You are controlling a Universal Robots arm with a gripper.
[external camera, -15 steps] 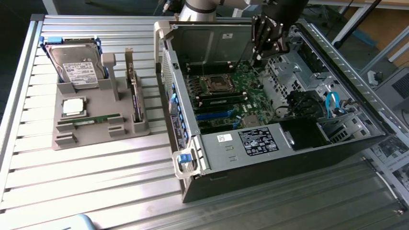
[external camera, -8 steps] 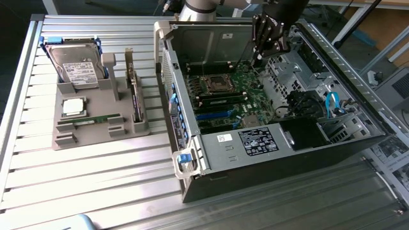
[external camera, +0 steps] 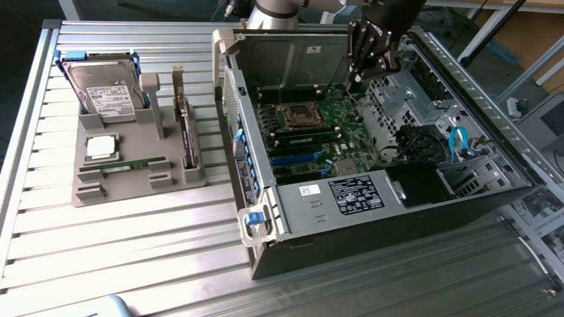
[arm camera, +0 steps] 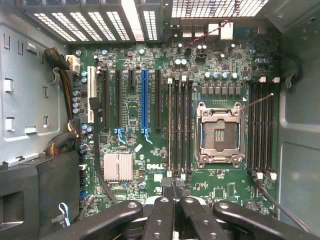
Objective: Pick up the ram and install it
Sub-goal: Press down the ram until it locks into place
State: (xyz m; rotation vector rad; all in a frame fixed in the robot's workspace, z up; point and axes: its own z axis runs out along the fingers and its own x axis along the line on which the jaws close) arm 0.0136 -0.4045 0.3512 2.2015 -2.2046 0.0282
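Note:
The ram (external camera: pixel 123 164), a long thin green stick, lies in a slot of the grey holder (external camera: pixel 132 188) on the exterior view's left, outside the computer case. My gripper (external camera: pixel 358 78) hangs inside the open case (external camera: pixel 387 211), far from the ram and above the motherboard (external camera: pixel 352 142). In the wrist view its black fingertips are pressed together at the gripper (arm camera: pixel 173 186), with nothing visible between them. They hover over the end of a bank of memory slots (arm camera: pixel 178 130). The slot nearest them shows a thin pale line along its length. I cannot tell what that line is.
The holder also carries a silver hard drive (external camera: pixel 104 92), a square silver chip (external camera: pixel 102 146) and an upright card (external camera: pixel 183 129). On the motherboard are the empty processor socket (arm camera: pixel 219 134), a second bank of slots (arm camera: pixel 262 130) and expansion slots (arm camera: pixel 131 100). Cables (arm camera: pixel 62 75) run along the case wall.

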